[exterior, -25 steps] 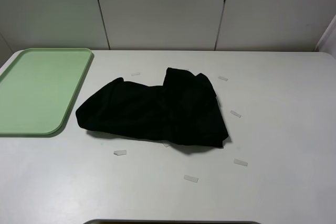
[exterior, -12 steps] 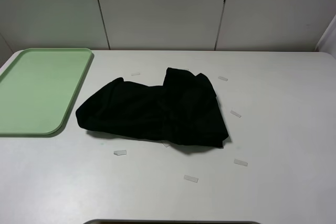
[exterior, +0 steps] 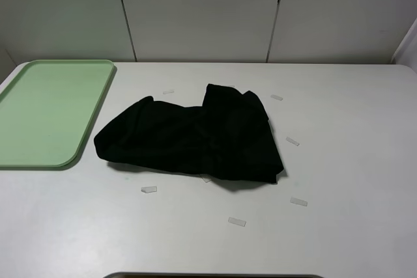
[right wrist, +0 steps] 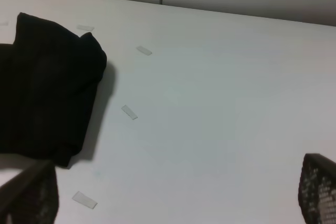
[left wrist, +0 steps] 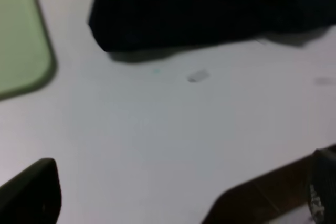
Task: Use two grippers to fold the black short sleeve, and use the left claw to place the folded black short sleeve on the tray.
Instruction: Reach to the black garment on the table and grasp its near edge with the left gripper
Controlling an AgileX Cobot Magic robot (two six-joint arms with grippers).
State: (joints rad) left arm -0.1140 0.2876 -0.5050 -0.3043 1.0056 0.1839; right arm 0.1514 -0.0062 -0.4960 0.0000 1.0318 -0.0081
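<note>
My left claw stands wide. Its two black fingers sit at the outer sides of the wrist view, and between them are only bare desk and a stretch of the desk's edge. My right claw is likewise spread wide and grips nothing, with bare desk between its fingers. Neither claw touches the cloth.

The black short sleeve lies crumpled in a loose heap about the middle of the desk. It is bulkier on its right side, tapers toward the left, and is not on the tray. The tray, pale green with a low rim, sits at the far left corner of the desk. A band of bare desk separates its right rim from the cloth's left end. Small pale tape strips lie scattered on the desk around the cloth, toward the near and right edges.
</note>
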